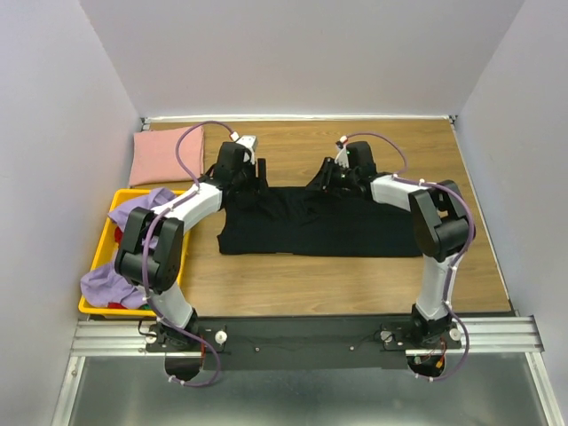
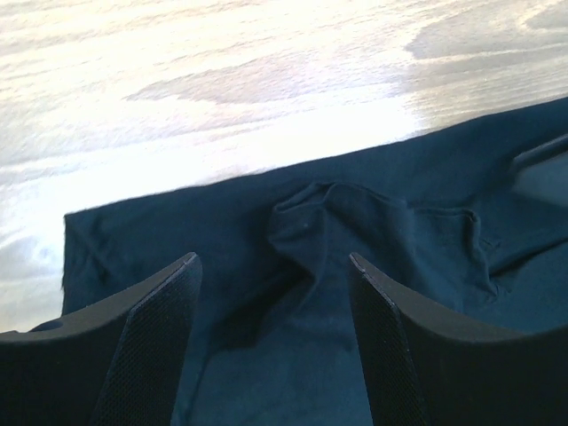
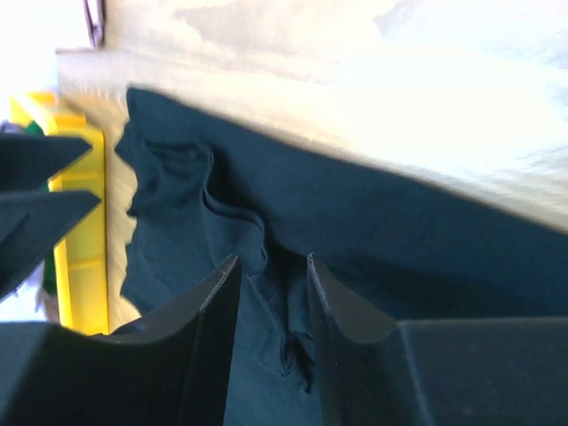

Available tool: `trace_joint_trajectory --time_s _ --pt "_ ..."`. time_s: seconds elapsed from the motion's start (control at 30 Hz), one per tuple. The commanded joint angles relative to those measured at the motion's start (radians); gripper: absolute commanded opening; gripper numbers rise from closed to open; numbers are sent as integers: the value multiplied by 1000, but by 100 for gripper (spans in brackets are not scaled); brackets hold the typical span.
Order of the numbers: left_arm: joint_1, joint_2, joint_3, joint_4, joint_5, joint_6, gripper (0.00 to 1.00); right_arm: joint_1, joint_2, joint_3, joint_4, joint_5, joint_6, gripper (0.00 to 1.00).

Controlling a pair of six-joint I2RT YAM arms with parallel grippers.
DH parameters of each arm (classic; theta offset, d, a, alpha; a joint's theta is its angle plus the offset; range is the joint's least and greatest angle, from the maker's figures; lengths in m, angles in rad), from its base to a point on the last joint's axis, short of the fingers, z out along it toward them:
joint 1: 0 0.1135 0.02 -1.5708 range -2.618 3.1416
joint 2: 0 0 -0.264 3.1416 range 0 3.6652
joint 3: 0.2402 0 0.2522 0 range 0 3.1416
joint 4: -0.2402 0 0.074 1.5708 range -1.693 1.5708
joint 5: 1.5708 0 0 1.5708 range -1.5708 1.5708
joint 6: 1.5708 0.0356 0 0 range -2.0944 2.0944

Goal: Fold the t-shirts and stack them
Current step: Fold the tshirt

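the top view was evenly lit and sharp. both wrist views burned the table point(image 2: 222, 106) to white glare; the right one was blurred, its black t-shirt point(image 3: 399, 240) murky.

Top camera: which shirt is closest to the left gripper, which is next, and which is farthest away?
1. Black t-shirt, right under the left gripper.
2. Pink t-shirt, folded in the far-left corner.
3. Purple t-shirt, in the yellow crate at the left edge.

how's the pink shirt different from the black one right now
The pink t-shirt is folded into a compact rectangle; the black t-shirt lies spread wide. The pink one sits at the far left corner of the table, the black one mid-table. Both are plain and rest on the wood.
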Motion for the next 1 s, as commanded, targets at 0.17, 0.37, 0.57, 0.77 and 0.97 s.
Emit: trace_joint_trajectory --time_s 0.17,0.37,0.57,0.77,0.97 --pt "7 67 0 50 55 45 73 53 70 27 22 -144 -52 42" --pt "7 82 8 52 45 53 73 75 101 30 24 -126 -52 41" --pt "9 88 12 50 49 56 73 78 93 30 19 -60 -60 34" --pt "7 88 9 50 49 56 73 79 53 1 7 64 -77 38" --pt "9 90 11 50 52 54 73 79 58 19 2 38 -98 40"
